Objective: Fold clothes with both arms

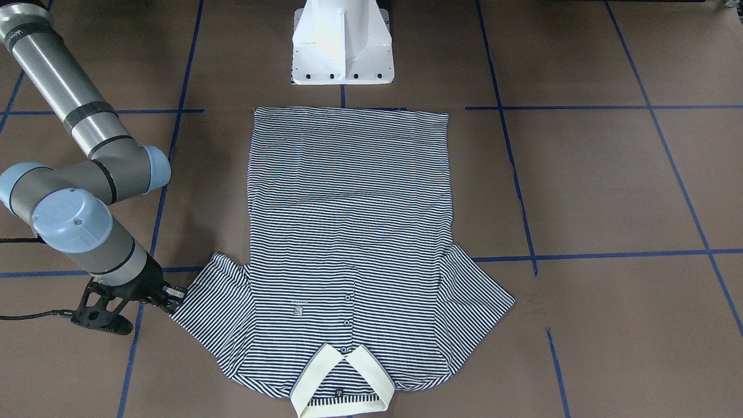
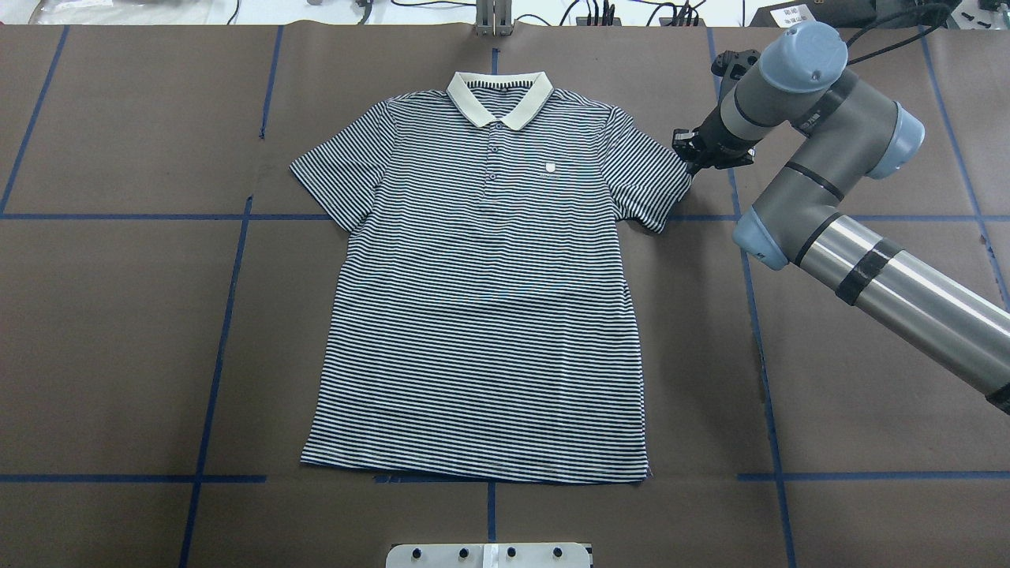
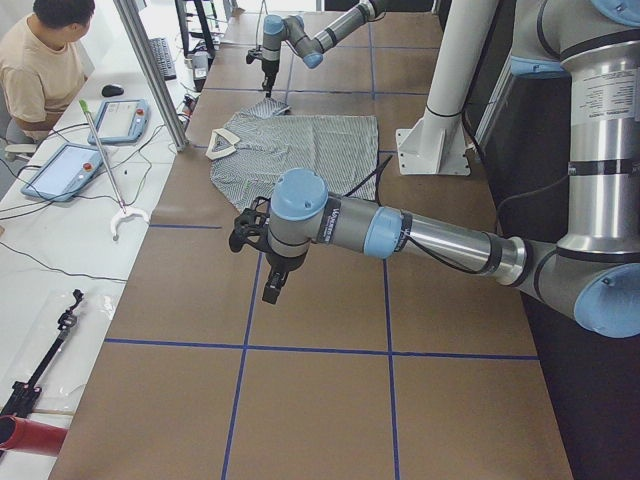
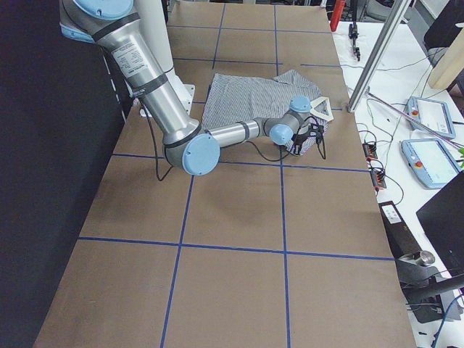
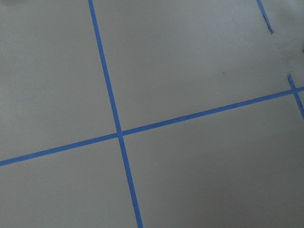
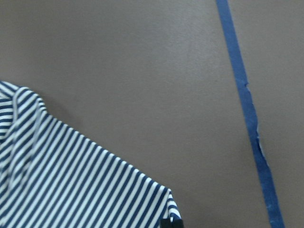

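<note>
The striped polo shirt [image 2: 481,300] lies flat, face up, collar [image 2: 499,95] at the table's far side and both short sleeves spread out. My right gripper [image 2: 686,154] is down at the outer corner of the sleeve on my right, also visible in the front view [image 1: 173,297]. Its fingers look shut on the sleeve's hem; the right wrist view shows that sleeve corner [image 6: 71,180] with a dark fingertip [image 6: 171,222] at its tip. My left gripper [image 3: 270,290] hangs over bare table well away from the shirt [image 3: 300,150]. I cannot tell whether it is open or shut.
The white pedestal base [image 1: 342,46] stands just behind the shirt's hem. Blue tape lines [image 5: 118,133] cross the brown table cover. A person [image 3: 40,60] sits at a side desk holding pendants [image 3: 65,170], beside a metal post [image 3: 150,70].
</note>
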Tool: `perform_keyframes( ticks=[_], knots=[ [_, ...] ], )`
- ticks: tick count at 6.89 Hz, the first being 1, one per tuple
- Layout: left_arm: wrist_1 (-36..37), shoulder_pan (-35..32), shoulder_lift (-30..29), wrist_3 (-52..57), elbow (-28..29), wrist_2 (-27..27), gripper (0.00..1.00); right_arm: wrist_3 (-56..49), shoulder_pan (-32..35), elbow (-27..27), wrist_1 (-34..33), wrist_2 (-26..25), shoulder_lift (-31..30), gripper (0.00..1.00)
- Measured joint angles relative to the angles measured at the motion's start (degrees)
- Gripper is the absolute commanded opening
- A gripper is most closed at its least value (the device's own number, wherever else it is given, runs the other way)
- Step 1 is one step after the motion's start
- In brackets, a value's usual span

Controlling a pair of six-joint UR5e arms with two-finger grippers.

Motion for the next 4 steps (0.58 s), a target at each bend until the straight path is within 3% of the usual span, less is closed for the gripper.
perform_keyframes(
  ticks=[4],
  knots=[
    [-0.08, -0.03, 0.5, 0.0, -0.18, -0.86, 1.0, -0.45, -0.7, 13.1, -4.78, 0.88, -3.67, 0.0]
  ],
)
